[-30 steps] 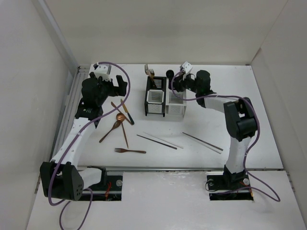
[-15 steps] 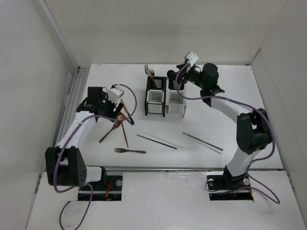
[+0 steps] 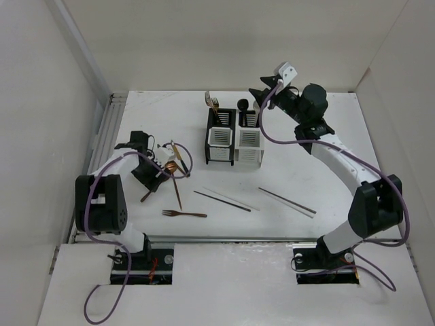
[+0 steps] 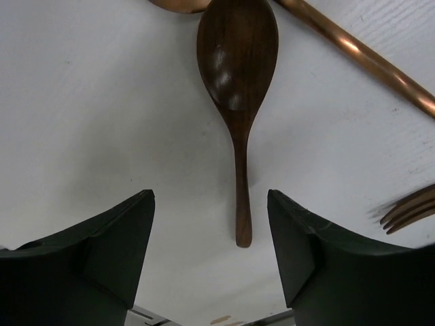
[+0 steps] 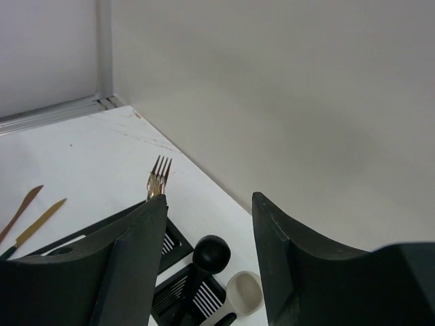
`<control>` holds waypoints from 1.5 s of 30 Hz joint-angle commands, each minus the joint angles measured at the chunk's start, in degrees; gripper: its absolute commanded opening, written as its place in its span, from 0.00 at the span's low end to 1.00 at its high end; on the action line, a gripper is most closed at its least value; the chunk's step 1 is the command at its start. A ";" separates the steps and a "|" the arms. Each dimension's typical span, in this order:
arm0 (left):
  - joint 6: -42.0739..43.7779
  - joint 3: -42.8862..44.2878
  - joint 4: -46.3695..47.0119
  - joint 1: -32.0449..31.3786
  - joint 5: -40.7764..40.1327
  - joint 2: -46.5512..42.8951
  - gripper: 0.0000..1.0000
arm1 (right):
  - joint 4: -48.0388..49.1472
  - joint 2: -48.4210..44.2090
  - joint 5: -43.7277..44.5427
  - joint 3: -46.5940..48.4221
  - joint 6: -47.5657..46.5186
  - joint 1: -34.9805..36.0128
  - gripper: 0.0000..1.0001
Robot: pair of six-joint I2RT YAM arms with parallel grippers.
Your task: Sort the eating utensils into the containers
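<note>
Left gripper (image 4: 209, 202) gapes wide over a dark wooden spoon (image 4: 238, 61); right gripper (image 5: 209, 204), likewise spread, hovers seemingly above the containers (image 3: 221, 140).

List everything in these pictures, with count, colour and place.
caddies: two, black and white, joined, far centre.
forks: two, metal, upright in left caddy.
spoons: two, black and pale, in right caddy.
chopsticks: four, dark and silver, mid-table.
brown fork: one, near front edge.
brown spoon: one, under left gripper.
copper spoon: one, beside brown spoon.
flat sticks: two, brown and gold, left of caddies.
table: one, white.
cables: two, purple, one each side.
left gripper: open, either side of brown spoon's handle.
right gripper: open, empty, above caddies.
</note>
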 commanded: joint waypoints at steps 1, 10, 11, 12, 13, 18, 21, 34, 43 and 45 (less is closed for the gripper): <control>-1.36 0.43 1.04 -1.72 -0.79 3.15 0.63 | -0.44 -2.39 2.10 -0.94 -1.00 0.20 0.58; -7.33 -2.39 7.47 -5.06 -1.42 7.46 0.18 | -0.44 -3.45 3.76 -2.00 -1.00 -0.33 0.60; -7.34 -2.39 7.47 -5.06 -1.41 8.16 0.04 | -0.44 -3.45 3.77 -2.00 -1.00 -0.33 0.60; -8.04 -2.39 6.77 -5.06 -0.54 8.17 0.00 | -0.44 -4.06 3.77 -2.00 -1.00 -0.33 0.60; -8.05 -2.39 5.72 -5.06 0.95 8.17 0.00 | -0.44 -4.07 4.29 -2.00 -1.00 -0.33 0.60; -8.57 0.41 2.20 -0.16 7.46 4.39 0.00 | -0.44 -5.21 4.82 -3.05 -1.53 -0.33 0.60; -11.72 5.76 -0.44 2.92 12.11 1.85 0.00 | -0.96 -5.83 4.82 -3.05 -1.53 -0.33 0.60; -47.37 31.89 21.47 6.89 36.20 -6.41 0.00 | -11.69 3.30 2.20 10.99 -6.81 15.48 0.62; -63.15 20.39 47.53 2.06 38.23 -16.08 0.00 | -5.64 19.29 -10.56 31.13 12.17 19.97 0.62; -63.68 19.07 49.30 1.35 38.23 -17.84 0.00 | -4.49 19.84 -11.08 31.66 13.58 20.67 0.61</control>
